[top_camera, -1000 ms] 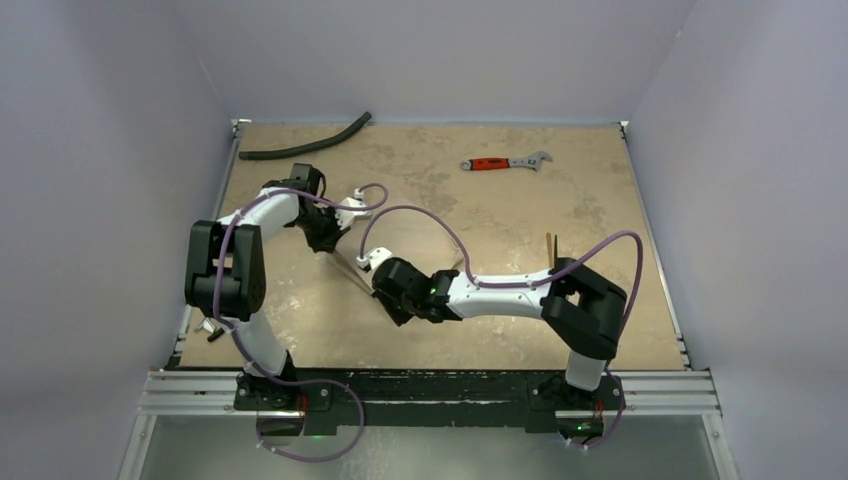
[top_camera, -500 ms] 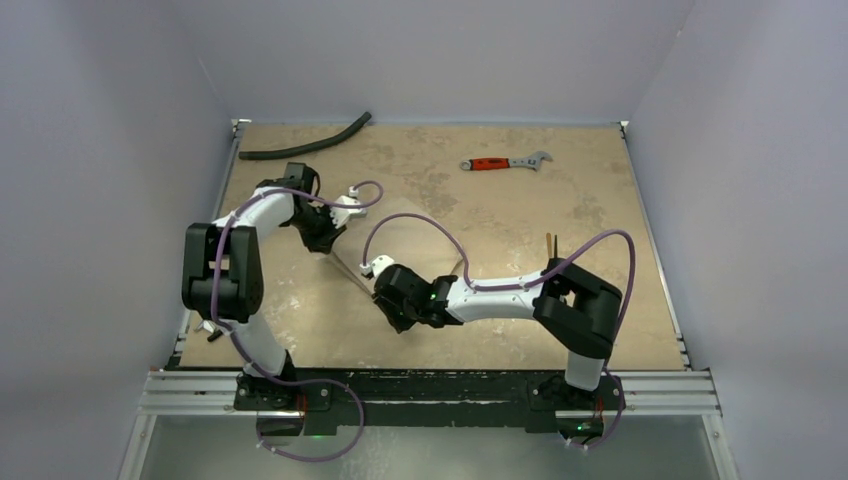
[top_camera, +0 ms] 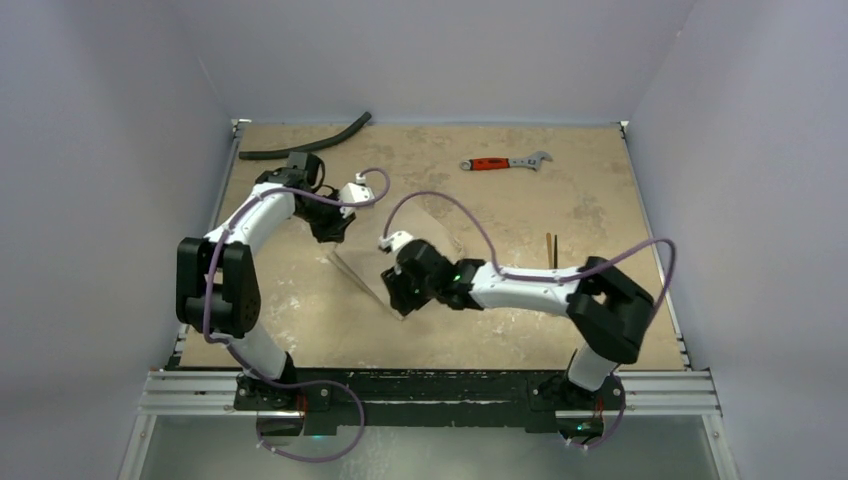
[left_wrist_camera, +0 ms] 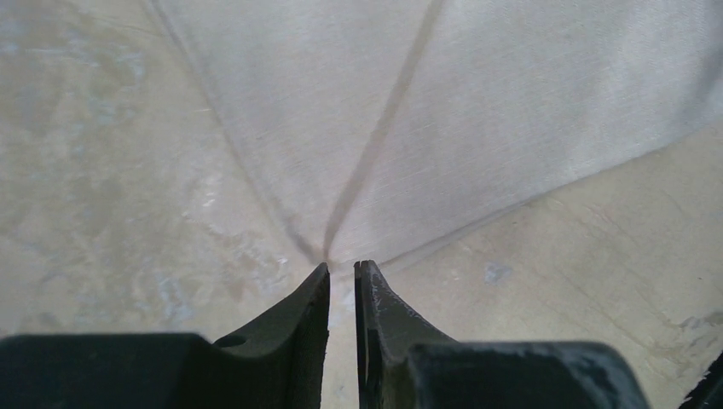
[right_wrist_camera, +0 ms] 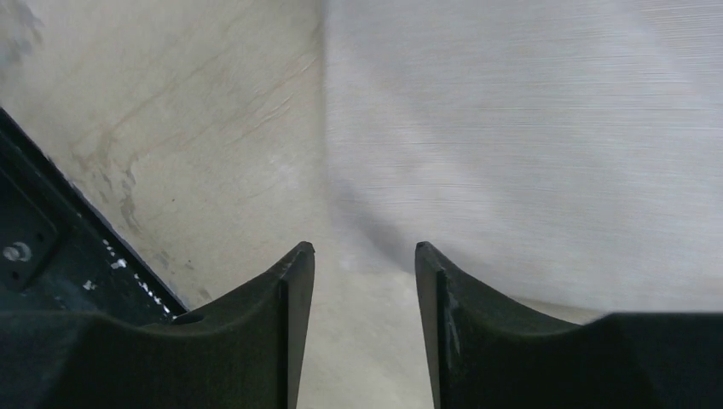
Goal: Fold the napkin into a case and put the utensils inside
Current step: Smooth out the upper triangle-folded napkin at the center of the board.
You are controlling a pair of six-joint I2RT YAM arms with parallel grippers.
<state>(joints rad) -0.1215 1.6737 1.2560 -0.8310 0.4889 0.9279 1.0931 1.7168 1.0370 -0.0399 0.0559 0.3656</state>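
The beige napkin (top_camera: 368, 266) lies flat on the table between my two grippers, and a fold line runs across it in the left wrist view (left_wrist_camera: 477, 111). My left gripper (top_camera: 336, 232) sits at the napkin's far left corner. Its jaws (left_wrist_camera: 341, 266) stand a narrow gap apart with only bare table between them, the cloth's corner just ahead of the tips. My right gripper (top_camera: 397, 300) is at the near edge. It is open (right_wrist_camera: 365, 247) and holds nothing, with the napkin (right_wrist_camera: 529, 153) ahead and to its right. A slim gold utensil (top_camera: 549, 248) lies on the table to the right.
A red-handled wrench (top_camera: 503, 162) lies at the back right of the table. A curved black hose (top_camera: 305, 148) lies at the back left. The black table rail (right_wrist_camera: 51, 247) shows at the left of the right wrist view.
Both grippers have opened and let go of the napkin, which now lies flat. The left gripper moved slightly toward the back and right; the right arm shifted right and farther from the near edge.
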